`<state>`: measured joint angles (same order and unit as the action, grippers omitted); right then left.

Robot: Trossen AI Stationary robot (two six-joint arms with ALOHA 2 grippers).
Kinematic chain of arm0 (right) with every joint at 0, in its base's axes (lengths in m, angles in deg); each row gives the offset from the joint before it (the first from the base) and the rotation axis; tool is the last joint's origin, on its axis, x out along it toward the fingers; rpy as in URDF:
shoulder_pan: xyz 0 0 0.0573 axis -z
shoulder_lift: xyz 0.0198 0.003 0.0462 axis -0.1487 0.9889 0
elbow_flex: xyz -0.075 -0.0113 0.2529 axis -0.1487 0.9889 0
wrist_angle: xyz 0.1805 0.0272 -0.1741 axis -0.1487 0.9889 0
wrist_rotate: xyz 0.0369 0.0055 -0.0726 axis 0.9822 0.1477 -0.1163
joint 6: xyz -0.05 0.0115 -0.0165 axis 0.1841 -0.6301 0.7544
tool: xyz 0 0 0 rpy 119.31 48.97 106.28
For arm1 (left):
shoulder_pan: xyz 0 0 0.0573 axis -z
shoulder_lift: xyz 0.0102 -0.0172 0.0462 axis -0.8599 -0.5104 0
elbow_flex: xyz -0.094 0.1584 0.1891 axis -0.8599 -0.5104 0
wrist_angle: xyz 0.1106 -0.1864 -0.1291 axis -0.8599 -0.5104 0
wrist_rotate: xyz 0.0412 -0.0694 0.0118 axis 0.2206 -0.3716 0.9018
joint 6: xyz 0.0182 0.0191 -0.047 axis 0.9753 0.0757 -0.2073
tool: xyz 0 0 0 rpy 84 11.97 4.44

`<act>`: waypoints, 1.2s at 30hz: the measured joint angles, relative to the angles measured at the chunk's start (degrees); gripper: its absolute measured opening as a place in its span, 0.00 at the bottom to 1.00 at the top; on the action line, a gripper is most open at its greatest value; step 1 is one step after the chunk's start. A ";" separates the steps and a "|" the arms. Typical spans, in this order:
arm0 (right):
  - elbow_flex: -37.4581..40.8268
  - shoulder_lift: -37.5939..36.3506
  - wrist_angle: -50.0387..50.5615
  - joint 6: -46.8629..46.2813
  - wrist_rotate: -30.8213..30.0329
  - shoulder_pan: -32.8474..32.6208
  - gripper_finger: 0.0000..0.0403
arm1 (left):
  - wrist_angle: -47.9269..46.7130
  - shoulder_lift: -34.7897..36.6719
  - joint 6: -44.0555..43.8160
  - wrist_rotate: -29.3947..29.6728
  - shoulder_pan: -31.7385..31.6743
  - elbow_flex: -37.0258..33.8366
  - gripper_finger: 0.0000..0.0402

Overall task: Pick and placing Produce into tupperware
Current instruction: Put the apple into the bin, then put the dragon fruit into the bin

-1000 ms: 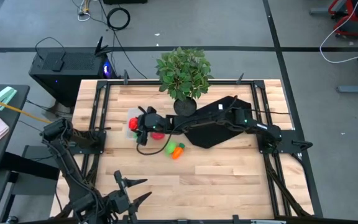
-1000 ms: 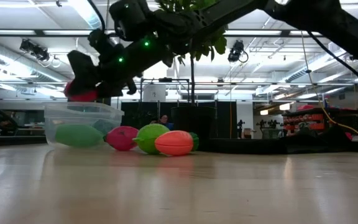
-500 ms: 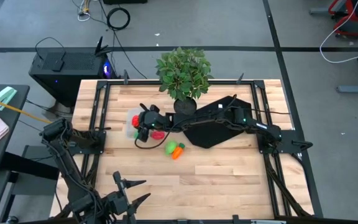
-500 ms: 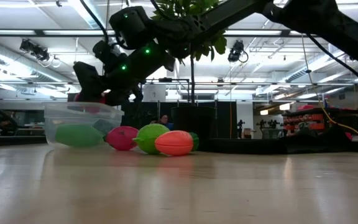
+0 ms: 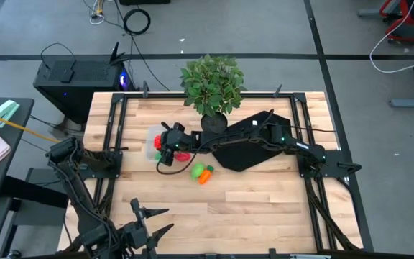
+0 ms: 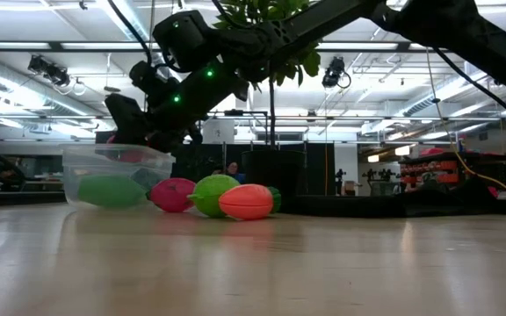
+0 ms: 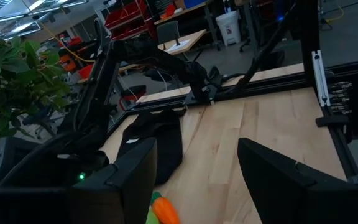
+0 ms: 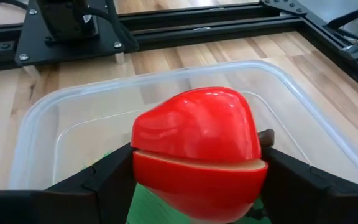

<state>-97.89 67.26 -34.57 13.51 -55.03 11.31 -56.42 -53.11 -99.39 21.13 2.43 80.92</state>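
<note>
In the right wrist view my right gripper [image 8: 197, 186] is shut on a red round toy fruit [image 8: 197, 140], just above the clear tupperware tub [image 8: 39, 134]. A light green oblong piece [image 6: 108, 190] lies on the tub's floor. On the table beside the tub [image 6: 86, 162] rest a pink-red piece [image 6: 174, 195], a light green one [image 6: 211, 195], an orange-and-green one [image 6: 247, 201] and a dark green ball [image 6: 274, 198]. From above, my right gripper [image 5: 164, 145] is over the tub [image 5: 150, 132]. My left gripper [image 5: 154, 219] waits open near the table's near edge. My right gripper pinches the red fruit between its two fingers [image 8: 107, 180], which sit on the fruit's lower half [image 8: 166, 180] at opposite sides. The fruit is lifted clear and hangs in the tub's open mouth, above the green piece.
A potted leafy plant [image 5: 212, 83] stands at the far edge, close behind the right arm. A black cloth [image 5: 244, 152] lies under that arm, right of the loose pieces. Bare wood stretches across the near half of the table [image 5: 250, 205].
My right gripper has come down toward the tub, still shut on the red fruit. The fruit was above the rim a second ago and is now at rim level in the low view. The other pieces have stayed put.
</note>
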 joint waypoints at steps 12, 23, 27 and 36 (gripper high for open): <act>0.00 -0.01 -0.15 -0.14 -0.02 0.01 0.79 | -0.01 0.00 0.00 0.00 0.00 0.00 0.58; 0.07 -4.75 2.90 6.80 -1.42 -3.03 0.77 | 0.01 0.00 0.00 0.00 -0.03 0.00 0.58; 0.05 -8.72 6.49 8.97 -2.07 -4.85 0.77 | -0.01 0.00 0.02 -0.02 -0.17 0.00 0.58; -0.02 -13.05 33.15 10.01 -3.95 -10.13 0.77 | 0.05 0.00 -0.13 -0.15 -0.17 0.00 0.58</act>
<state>-97.91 54.21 -1.42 23.52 -58.98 1.18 -56.36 -53.11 -99.52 20.98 2.25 80.92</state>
